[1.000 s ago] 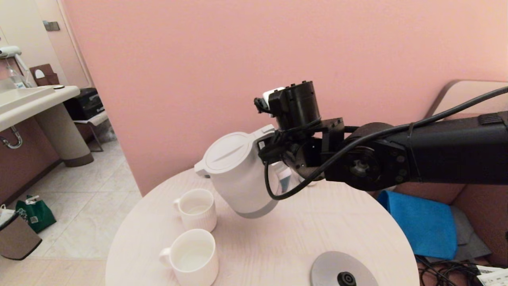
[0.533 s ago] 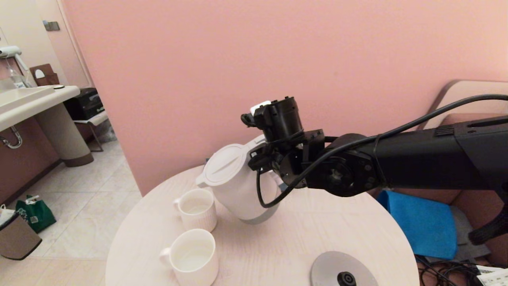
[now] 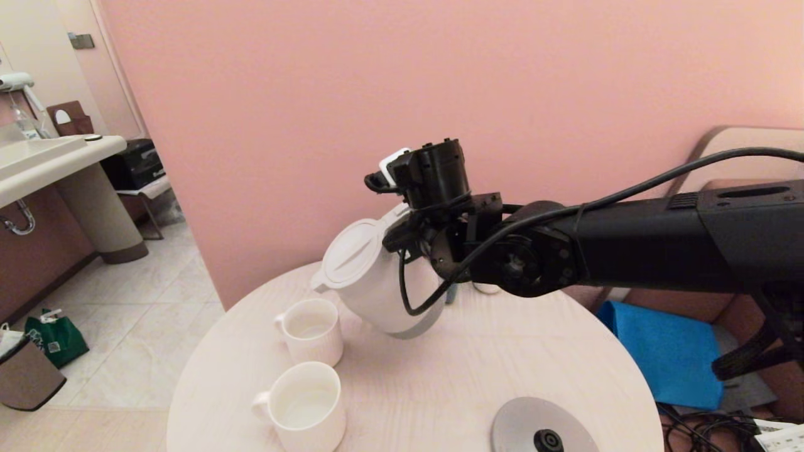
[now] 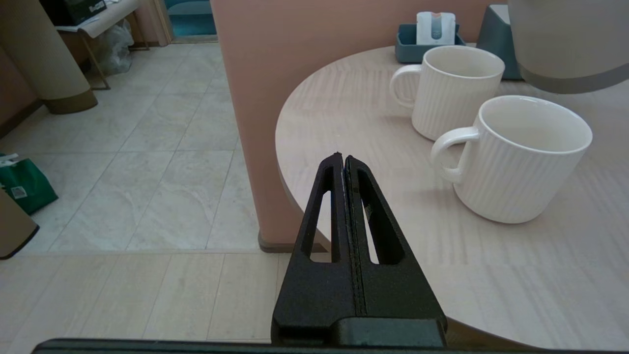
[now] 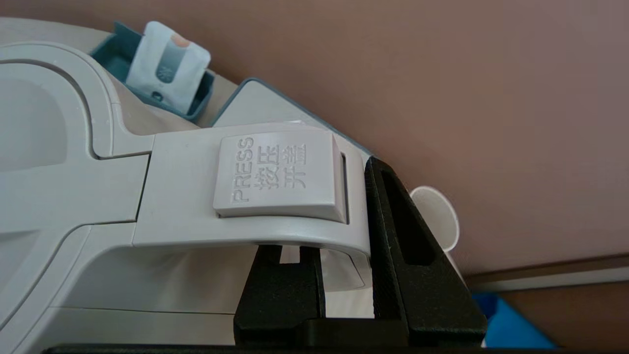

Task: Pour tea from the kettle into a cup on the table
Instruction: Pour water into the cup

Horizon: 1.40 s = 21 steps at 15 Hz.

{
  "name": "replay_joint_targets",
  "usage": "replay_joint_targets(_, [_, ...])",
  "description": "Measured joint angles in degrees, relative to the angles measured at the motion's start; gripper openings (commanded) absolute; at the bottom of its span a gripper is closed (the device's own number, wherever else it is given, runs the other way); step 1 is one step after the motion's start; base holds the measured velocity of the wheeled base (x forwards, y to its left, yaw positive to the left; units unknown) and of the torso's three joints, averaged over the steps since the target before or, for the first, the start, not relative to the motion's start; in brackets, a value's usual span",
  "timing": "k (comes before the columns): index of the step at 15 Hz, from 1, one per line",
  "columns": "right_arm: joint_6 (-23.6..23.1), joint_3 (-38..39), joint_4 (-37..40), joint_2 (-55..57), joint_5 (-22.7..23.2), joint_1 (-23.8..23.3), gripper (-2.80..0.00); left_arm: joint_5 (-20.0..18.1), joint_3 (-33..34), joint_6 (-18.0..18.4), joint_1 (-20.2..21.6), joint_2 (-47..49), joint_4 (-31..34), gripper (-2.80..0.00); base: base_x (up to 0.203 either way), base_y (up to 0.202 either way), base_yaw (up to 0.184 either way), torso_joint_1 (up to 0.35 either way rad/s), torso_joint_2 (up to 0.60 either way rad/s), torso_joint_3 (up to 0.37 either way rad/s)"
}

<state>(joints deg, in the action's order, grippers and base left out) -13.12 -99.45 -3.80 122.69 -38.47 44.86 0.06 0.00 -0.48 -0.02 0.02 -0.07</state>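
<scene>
- White mugs, two alike, stand near the table's [image 3: 440, 389] left edge: the cup [image 3: 311, 329] farther back, the second mug [image 3: 304, 405] at the front-left edge; what they hold is hard to make out.
- Left gripper [image 4: 343, 158] hangs off the table's front-left edge, fingers pressed together, gripping nothing; it does not show in the head view.
- One kettle [image 3: 370, 282] is held above the table's middle-left part, tipped so its spout points down-left toward the cup; the spout sits just above and beside the cup's rim. No stream can be made out.
- Right gripper [image 5: 344, 255] is clamped on the kettle's handle, one finger on each side of the grip; in the head view the wrist hides the fingers and the handle.
- One grey base disc [image 3: 540, 430] lies at the front edge, cut off by the frame.
- A teal tray [image 4: 432, 42] with a sachet stands at the back edge; the kettle and arm hide it in the head view.
</scene>
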Motion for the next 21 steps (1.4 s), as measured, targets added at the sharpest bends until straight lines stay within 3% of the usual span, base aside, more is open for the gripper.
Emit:
replay_joint_targets(16, [-15.4,-11.4,3.1,6.2,0.9,0.3,-2.80,0.0,0.0,0.0,0.0,0.0,0.0,-2.80,0.000,0.000,0.000,0.000,0.00,0.000])
replay_joint_targets(21, [-17.7,-12.0,3.0,7.7,0.6,1.7,-2.80,0.0,0.0,0.0,0.0,0.0,0.0,-2.80,0.000,0.000,0.000,0.000,0.00,0.000])
